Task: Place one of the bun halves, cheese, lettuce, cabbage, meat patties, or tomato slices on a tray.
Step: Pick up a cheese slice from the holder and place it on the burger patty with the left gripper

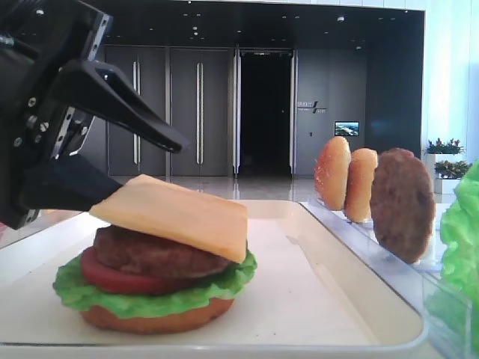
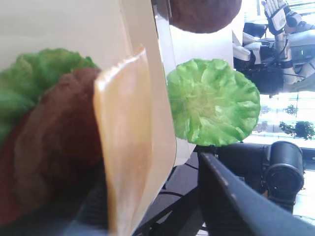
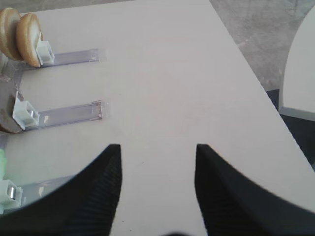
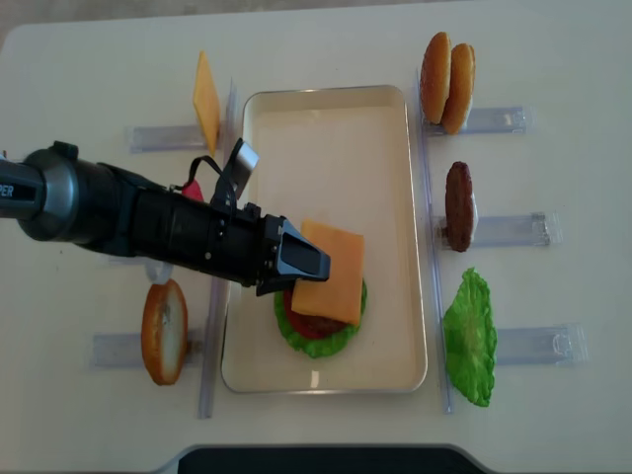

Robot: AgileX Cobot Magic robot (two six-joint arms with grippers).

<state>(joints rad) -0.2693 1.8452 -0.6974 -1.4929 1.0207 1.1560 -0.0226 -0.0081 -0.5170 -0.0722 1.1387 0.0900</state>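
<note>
On the cream tray (image 4: 326,138) stands a stack: bun half (image 1: 157,320), lettuce (image 1: 150,299), tomato slice (image 1: 112,278) and meat patty (image 1: 157,254). A cheese slice (image 1: 179,213) (image 4: 334,272) lies tilted on top. Its left edge rests on the lower finger of my left gripper (image 1: 138,168) (image 4: 314,265). That gripper is open, its upper finger clear above the cheese. The left wrist view shows the cheese (image 2: 125,147) edge-on between the spread fingers. My right gripper (image 3: 157,147) hangs open over bare table, holding nothing.
Clear racks (image 3: 74,114) flank the tray. To the right stand two bun halves (image 4: 446,83), a meat patty (image 4: 459,205) and a lettuce leaf (image 4: 471,336). To the left are a second cheese slice (image 4: 205,99) and a bun half (image 4: 164,331).
</note>
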